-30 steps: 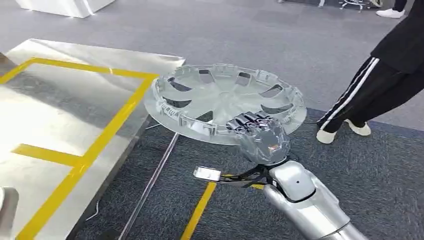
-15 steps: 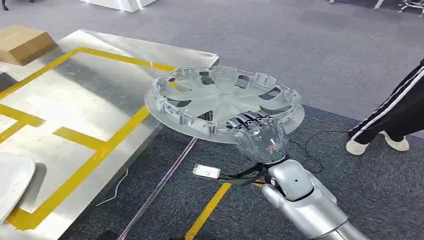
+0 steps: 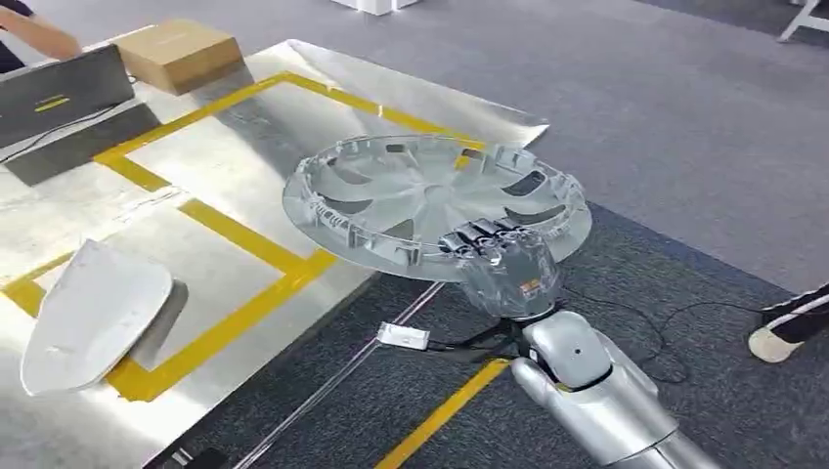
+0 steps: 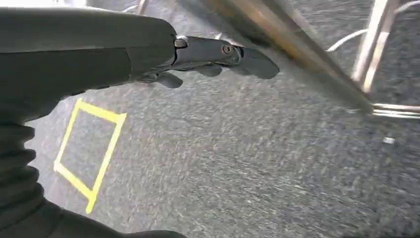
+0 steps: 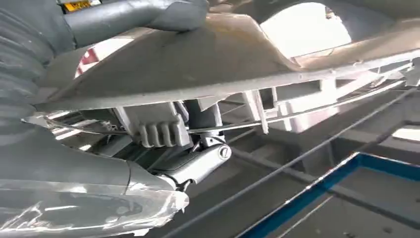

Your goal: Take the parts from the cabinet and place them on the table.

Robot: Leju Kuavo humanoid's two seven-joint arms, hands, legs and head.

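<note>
The right hand [image 3: 503,262] grips the silver wheel cover [image 3: 435,203] by its near rim, fingers [image 3: 481,234] clenched over the edge, and holds it flat in the air, partly over the corner of the metal desk [image 3: 244,137]. The left hand [image 4: 208,57] hangs above the floor, fingers released. I judge the carrying step is nearly finished; next the cover should go further over the desk and come down beside the white part [image 3: 93,313]

Cardboard box [image 3: 180,54], laptop [image 3: 61,93].
</note>
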